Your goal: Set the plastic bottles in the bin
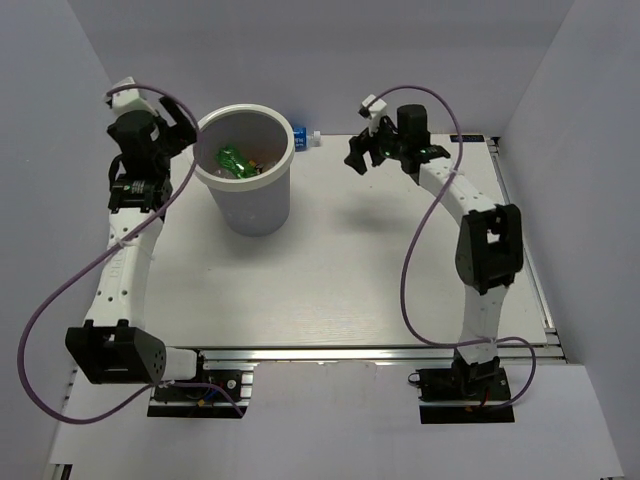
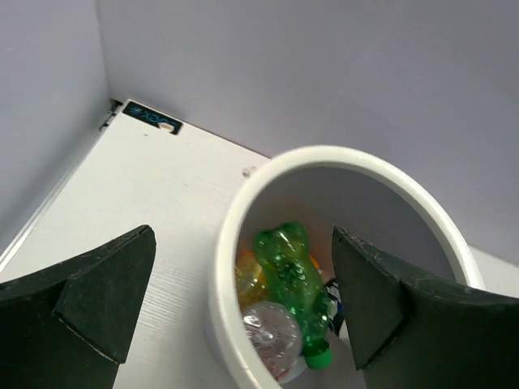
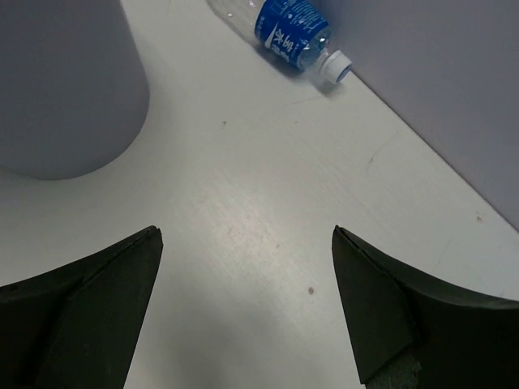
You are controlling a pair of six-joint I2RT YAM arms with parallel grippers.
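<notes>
- Presently, left gripper [image 1: 178, 125]: jaws spread, empty, beside the bin's rim.
- Bin [image 1: 250, 205]: upright, holding a green bottle [image 2: 292, 275] among others.
- Blue-labelled bottle [image 3: 292, 31]: on its side just behind the bin, near the back wall.
- Right gripper [image 1: 362, 152]: jaws spread, empty, nearest that bottle. It should straddle the body across its width, not the cap.

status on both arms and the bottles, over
Left tool open, at bin rim. Right tool open, empty. Green bottle in bin; blue-label bottle on table behind bin. Nothing blocking it.

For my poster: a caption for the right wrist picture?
Open right gripper hovers over table; blue-label bottle lies near the bin.
</notes>
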